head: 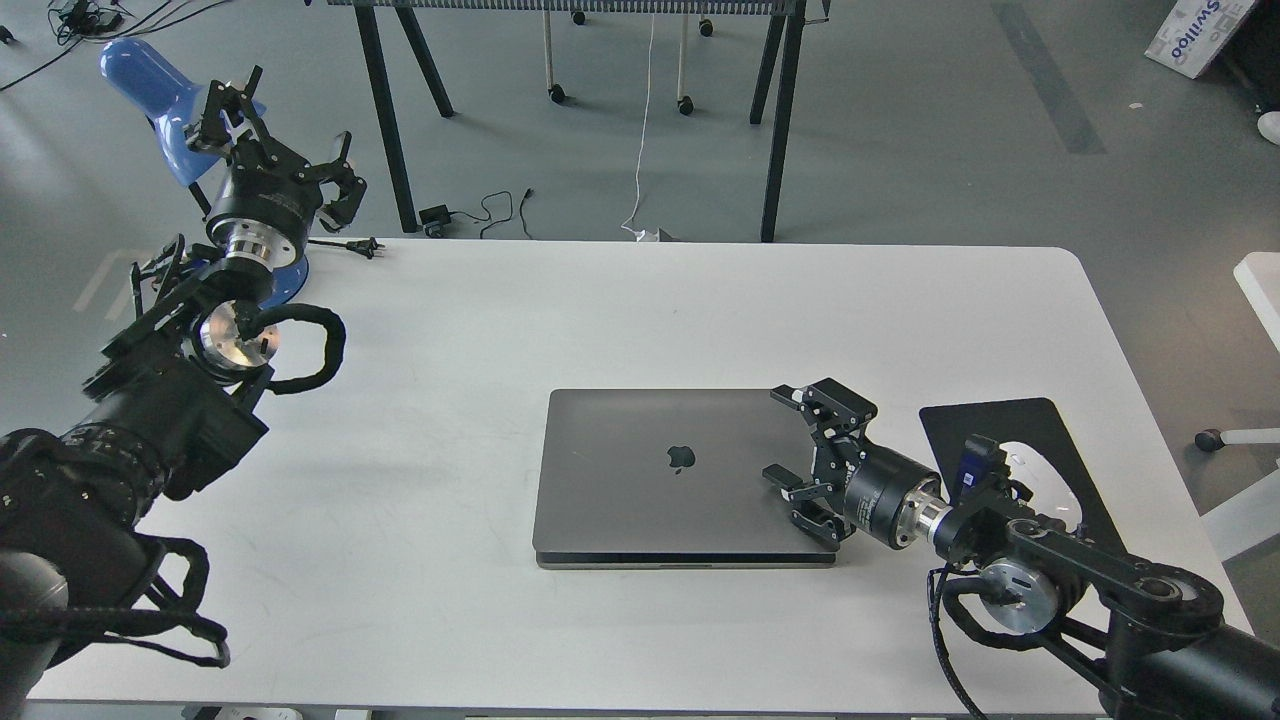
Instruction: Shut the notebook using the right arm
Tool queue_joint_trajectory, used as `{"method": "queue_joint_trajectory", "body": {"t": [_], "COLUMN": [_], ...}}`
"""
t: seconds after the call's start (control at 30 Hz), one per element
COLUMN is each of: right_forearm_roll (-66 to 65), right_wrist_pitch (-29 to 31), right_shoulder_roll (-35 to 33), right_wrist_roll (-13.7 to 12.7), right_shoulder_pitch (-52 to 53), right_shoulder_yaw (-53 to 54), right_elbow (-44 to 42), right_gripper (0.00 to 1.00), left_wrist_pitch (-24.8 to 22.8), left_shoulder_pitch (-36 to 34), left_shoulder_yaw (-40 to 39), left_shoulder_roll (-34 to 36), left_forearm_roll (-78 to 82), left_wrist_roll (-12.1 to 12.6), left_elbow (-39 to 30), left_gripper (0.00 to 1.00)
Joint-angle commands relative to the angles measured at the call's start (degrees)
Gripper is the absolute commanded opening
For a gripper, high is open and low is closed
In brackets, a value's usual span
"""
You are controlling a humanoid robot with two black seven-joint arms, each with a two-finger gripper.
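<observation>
Tables: one white table (450, 620); a second, dark-legged table (770, 120) behind it
Notebooks: one notebook (650, 480), lid almost down
Mouse pads: one black pad (990, 425)
Mice: one white mouse (1045, 480), partly hidden
Arms: two, each with one hand, left hand (275, 130) and right hand (800, 445)
Blue desk lamps: one lamp (150, 85)
Boxes: one box (1200, 35) on the floor

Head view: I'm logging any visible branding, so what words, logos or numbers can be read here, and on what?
"Swiiloo", roughly, partly cut off: on the cardboard box on the floor, top right.
Apple logo, no words: on the notebook lid.
Small print on the right gripper body: too small to read.
</observation>
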Motion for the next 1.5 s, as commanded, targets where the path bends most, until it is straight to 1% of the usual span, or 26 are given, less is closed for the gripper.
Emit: {"method": "queue_joint_trajectory", "body": {"t": [0.0, 0.33, 0.7, 0.8, 1.03, 1.13, 1.2, 1.23, 1.33, 1.4, 1.47], "right_forearm_roll": [-0.5, -0.5, 0.0, 0.0, 0.4, 0.6, 1.7, 3.7, 13.0, 17.5, 19.9], "right_wrist_pitch": [-2.1, -2.7, -2.9, -2.6, -1.9, -1.0, 0.8, 2.1, 6.0, 7.2, 7.8], "right_shoulder_roll": [0.9, 2.1, 2.4, 2.4, 2.4, 2.9, 3.4, 3.5, 3.0, 2.8, 2.7], "right_wrist_roll": [0.1, 0.1, 0.4, 0.4, -0.1, -0.7, -1.2, -2.0, -2.8, -2.8, -2.7], "right_shoulder_pitch": [0.0, -0.2, 0.5, 0.7, 3.6, 5.6, 7.6, 9.0, 13.3, 15.6, 16.4], "right_shoulder_yaw": [-0.8, -0.9, 0.8, 6.8, 26.0, 33.6, 36.6, 37.8, 39.0, 38.9, 39.1], "right_elbow": [-0.7, -2.1, -1.2, -0.7, -1.6, -4.4, -8.3, -11.2, -18.8, -23.2, -25.5], "right_gripper": [1.00, 1.00, 1.00, 1.00, 1.00, 1.00, 1.00, 1.00, 1.00, 1.00, 1.00], "left_wrist_pitch": [0.0, 0.0, 0.0, 0.0, 0.0, 0.0, 0.0, 0.0, 0.0, 0.0, 0.0], "left_shoulder_pitch": [0.0, 0.0, 0.0, 0.0, 0.0, 0.1, 0.1, 0.1, 0.1, 0.1, 0.1], "left_shoulder_yaw": [0.0, 0.0, 0.0, 0.0, 0.0, 0.0, -0.1, -0.1, -0.1, 0.0, -0.1], "left_shoulder_roll": [0.0, -0.1, -0.1, -0.1, -0.1, -0.2, -0.2, -0.2, -0.2, -0.2, -0.2], "left_forearm_roll": [0.0, 0.0, 0.0, 0.0, 0.0, 0.0, 0.0, 0.0, 0.0, 0.0, 0.0], "left_wrist_roll": [0.0, 0.0, 0.0, 0.0, 0.0, 0.0, 0.0, 0.0, 0.2, 0.3, 0.4], "left_elbow": [0.0, 0.0, 0.0, 0.0, 0.0, 0.0, -0.1, -0.1, -0.1, -0.1, -0.1], "left_gripper": [1.00, 1.00, 1.00, 1.00, 1.00, 1.00, 1.00, 1.00, 1.00, 1.00, 1.00]}}
